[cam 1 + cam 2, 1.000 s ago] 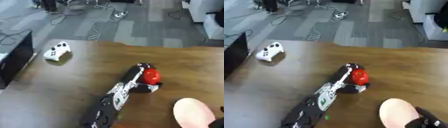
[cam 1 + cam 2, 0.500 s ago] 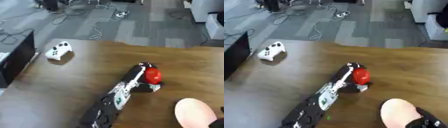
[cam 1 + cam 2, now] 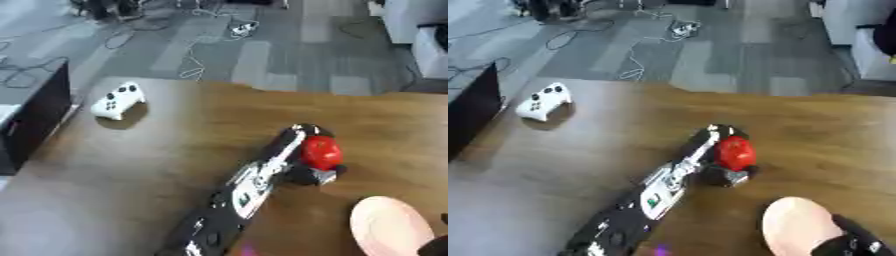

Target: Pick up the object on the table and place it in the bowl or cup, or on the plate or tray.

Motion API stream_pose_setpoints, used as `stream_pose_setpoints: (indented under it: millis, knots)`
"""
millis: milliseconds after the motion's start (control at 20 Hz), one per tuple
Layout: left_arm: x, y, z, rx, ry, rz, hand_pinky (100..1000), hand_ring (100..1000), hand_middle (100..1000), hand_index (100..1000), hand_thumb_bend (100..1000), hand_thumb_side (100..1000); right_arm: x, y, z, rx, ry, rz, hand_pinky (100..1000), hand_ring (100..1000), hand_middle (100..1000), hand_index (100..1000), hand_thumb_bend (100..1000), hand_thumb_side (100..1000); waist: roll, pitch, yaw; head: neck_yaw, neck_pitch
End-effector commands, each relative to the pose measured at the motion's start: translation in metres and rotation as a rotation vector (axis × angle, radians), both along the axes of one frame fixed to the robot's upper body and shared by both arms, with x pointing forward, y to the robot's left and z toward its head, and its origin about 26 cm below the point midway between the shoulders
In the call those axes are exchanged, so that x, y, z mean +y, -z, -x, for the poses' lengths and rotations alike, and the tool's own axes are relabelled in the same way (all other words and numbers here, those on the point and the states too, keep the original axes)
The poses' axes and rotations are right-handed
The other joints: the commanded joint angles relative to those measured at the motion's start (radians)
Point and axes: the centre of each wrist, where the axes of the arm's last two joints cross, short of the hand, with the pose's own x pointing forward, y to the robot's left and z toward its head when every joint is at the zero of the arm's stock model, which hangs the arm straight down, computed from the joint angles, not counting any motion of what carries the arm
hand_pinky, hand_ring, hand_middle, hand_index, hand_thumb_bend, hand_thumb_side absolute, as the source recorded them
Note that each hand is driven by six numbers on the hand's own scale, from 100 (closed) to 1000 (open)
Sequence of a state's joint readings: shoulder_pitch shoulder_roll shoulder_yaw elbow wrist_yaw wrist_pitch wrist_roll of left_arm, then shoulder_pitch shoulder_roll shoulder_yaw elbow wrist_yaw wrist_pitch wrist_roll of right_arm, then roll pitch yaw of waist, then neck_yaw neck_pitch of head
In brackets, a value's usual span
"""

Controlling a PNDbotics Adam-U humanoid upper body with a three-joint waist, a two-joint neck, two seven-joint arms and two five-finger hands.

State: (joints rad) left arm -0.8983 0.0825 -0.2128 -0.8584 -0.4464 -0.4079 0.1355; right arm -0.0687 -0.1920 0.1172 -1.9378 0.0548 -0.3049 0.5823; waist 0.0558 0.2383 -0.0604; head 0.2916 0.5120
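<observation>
Left hand [image 3: 308,161] mid-tabletop, fingers curled round red object [image 3: 320,152]; pink plate [image 3: 390,232] at near right corner; white game controller [image 3: 117,100] at far left edge.

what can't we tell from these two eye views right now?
- Red object: too blurred to identify.
- Pink dish: cut off by the bottom edge in both views; plate or bowl unclear.
- Right hand: only a dark part at the lower right corner; fingers only partly in frame.
</observation>
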Motion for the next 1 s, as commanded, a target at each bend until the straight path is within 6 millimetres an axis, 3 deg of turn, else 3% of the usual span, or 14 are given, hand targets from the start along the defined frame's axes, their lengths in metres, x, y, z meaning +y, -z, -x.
stream_pose_setpoints:
  millis: [50, 200, 300, 500, 550, 600, 650, 950, 1000]
  knots:
    - [-0.017, -0.012, 0.002, 0.013, 0.079, 0.027, 100, 263, 376, 562, 100, 477, -0.006, -0.001, 0.002, -0.009, 0.032, 0.008, 487, 605, 653, 1000, 100, 787, 0.006, -0.027, 0.005, 0.003, 0.013]
    - [-0.025, -0.009, 0.003, 0.066, 0.129, 0.041, 100, 267, 378, 564, 100, 550, -0.012, 0.002, 0.003, -0.005, 0.065, 0.018, 486, 605, 653, 1000, 100, 787, 0.018, -0.035, 0.010, -0.002, 0.023]
    - [-0.031, -0.009, 0.004, 0.092, 0.165, 0.060, 100, 269, 378, 565, 100, 519, -0.015, 0.003, 0.004, -0.004, 0.090, 0.024, 486, 605, 654, 1000, 100, 796, 0.024, -0.038, 0.008, -0.005, 0.028]
    - [-0.049, -0.009, 0.012, 0.107, 0.247, 0.072, 100, 272, 382, 566, 100, 551, -0.022, 0.006, 0.008, -0.011, 0.136, 0.032, 486, 604, 653, 1000, 100, 777, 0.032, -0.043, -0.004, -0.003, 0.037]
    - [-0.054, -0.009, 0.014, 0.108, 0.263, 0.069, 100, 274, 382, 566, 100, 545, -0.023, 0.006, 0.009, -0.013, 0.146, 0.034, 485, 604, 653, 1000, 100, 776, 0.033, -0.044, -0.009, -0.002, 0.039]
    - [-0.057, -0.009, 0.016, 0.107, 0.275, 0.066, 100, 274, 382, 566, 100, 466, -0.023, 0.006, 0.010, -0.019, 0.149, 0.031, 485, 604, 653, 1000, 100, 794, 0.035, -0.044, -0.013, 0.000, 0.040]
    - [-0.060, -0.008, 0.017, 0.107, 0.285, 0.063, 100, 274, 383, 567, 100, 542, -0.024, 0.007, 0.010, -0.018, 0.155, 0.034, 485, 604, 653, 1000, 100, 782, 0.035, -0.044, -0.019, -0.001, 0.042]
    - [-0.072, 0.001, 0.025, 0.097, 0.318, 0.056, 100, 274, 383, 566, 100, 547, -0.022, 0.012, 0.012, -0.014, 0.176, 0.043, 485, 604, 652, 1000, 100, 818, 0.036, -0.037, -0.044, -0.001, 0.047]
    - [-0.074, 0.003, 0.026, 0.096, 0.322, 0.057, 100, 274, 383, 566, 100, 595, -0.021, 0.013, 0.013, -0.014, 0.179, 0.045, 485, 604, 652, 1000, 100, 828, 0.035, -0.035, -0.047, 0.002, 0.047]
